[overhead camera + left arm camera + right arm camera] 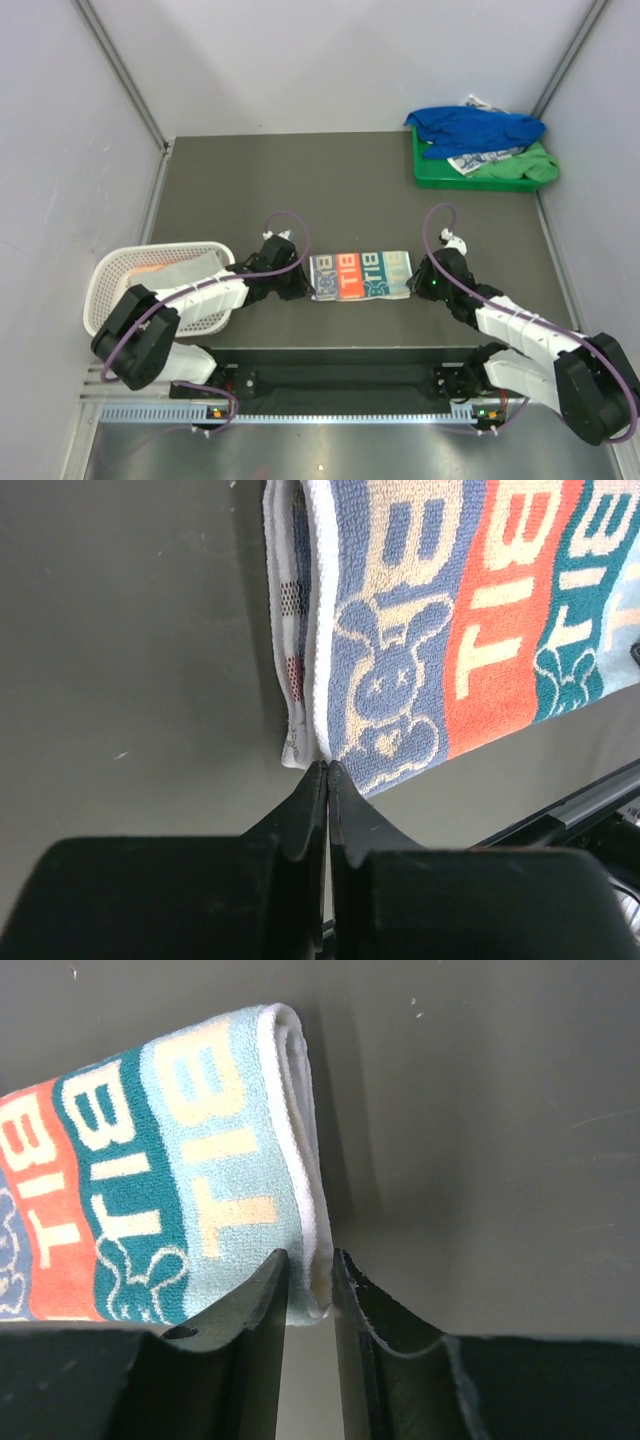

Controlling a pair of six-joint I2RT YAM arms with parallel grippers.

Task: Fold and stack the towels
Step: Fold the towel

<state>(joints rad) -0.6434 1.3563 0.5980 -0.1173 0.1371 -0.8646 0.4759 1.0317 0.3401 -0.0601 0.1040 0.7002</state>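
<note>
Mid-table, flat on the dark table: lettered towel, folded into a long strip, lying crosswise right between the two grippers. Left short end up against the tips of the left gripper; right short end reaching into the right gripper.

Left arm low and stretched in from beside the white mesh basket, wrist aimed straight at the towel's end. Right arm mirrored on the other side, slung low, angled in toward the opposite end.

Left jaws clenched, pressed flat together, tips meeting exactly at the near corner of the white hem. Touching it, certainly; whether any cloth is caught between them, cannot tell. Right jaws drawn in narrow, near corner of the folded edge sitting between them, not yet nipped.

Far right corner: green tray, heaped with a blue towel, a white printed towel and a green towel.
</note>
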